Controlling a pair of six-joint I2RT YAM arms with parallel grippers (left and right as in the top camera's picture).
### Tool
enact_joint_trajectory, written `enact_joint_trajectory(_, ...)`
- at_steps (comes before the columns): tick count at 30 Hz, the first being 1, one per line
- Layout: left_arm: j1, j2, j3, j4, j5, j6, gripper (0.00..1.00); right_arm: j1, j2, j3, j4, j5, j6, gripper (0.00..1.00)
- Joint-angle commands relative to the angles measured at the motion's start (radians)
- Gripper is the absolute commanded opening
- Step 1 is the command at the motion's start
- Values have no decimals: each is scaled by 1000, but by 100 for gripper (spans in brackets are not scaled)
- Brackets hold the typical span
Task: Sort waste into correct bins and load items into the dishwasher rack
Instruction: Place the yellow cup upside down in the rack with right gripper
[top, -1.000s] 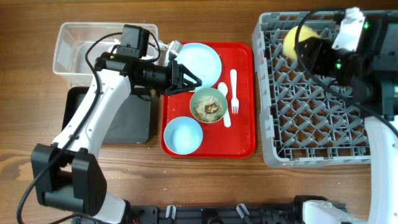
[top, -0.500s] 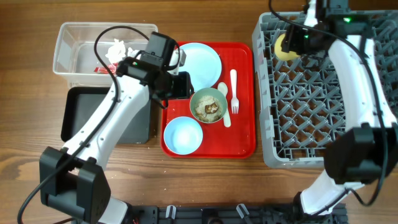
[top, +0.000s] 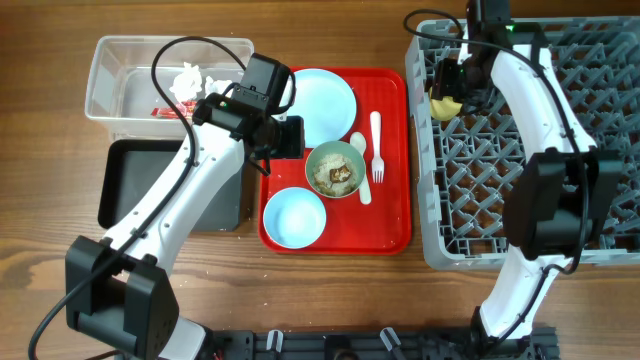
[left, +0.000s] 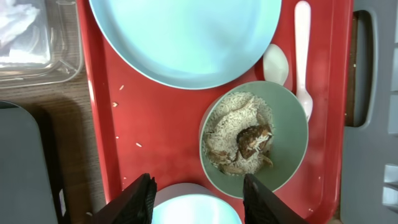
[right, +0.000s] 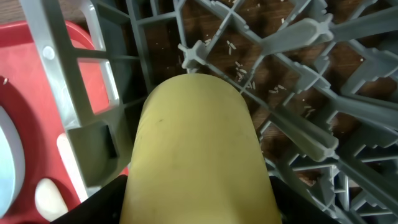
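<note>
My right gripper is shut on the yellow cup, holding it over the far left corner of the grey dishwasher rack; the cup also shows in the overhead view. My left gripper is open and empty above the red tray, between the light blue plate and the light blue bowl and beside the pale green bowl of beige food scraps. The light blue plate, white fork and spoon lie on the tray. A white tissue wad and red wrapper lie in the clear tub.
The black tray sits in front of the clear tub, left of the red tray. Rice grains are scattered on the table under the rack. The rack's upright pegs surround the cup.
My right gripper has carried the yellow cup leftward and nearer, to the rack's far left corner. My left gripper has come down a little over the red tray.
</note>
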Motion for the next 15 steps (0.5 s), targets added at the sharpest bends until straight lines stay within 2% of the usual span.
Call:
enact_joint_trajectory(1,-1,-26,1,0,-18,-3,46,4,7,19,5,24,6,72)
enact_joint_trajectory(3,-1,-26,1,-1,-18,-3,47,4,7,20,6,21,6,89)
enact_joint_trajectory(5,-1,-26,1,-1,-18,-3,47,3,5,31,0,16,5,99)
enact_joint_trajectory(11,-1,-26,1,0,-18,-3,46,3,-31,125,-81,-5,5,100)
enact_joint_trajectory(15,-1,-26,1,-1,-18,-4,47,3,-103,193,-129,-90,4,100)
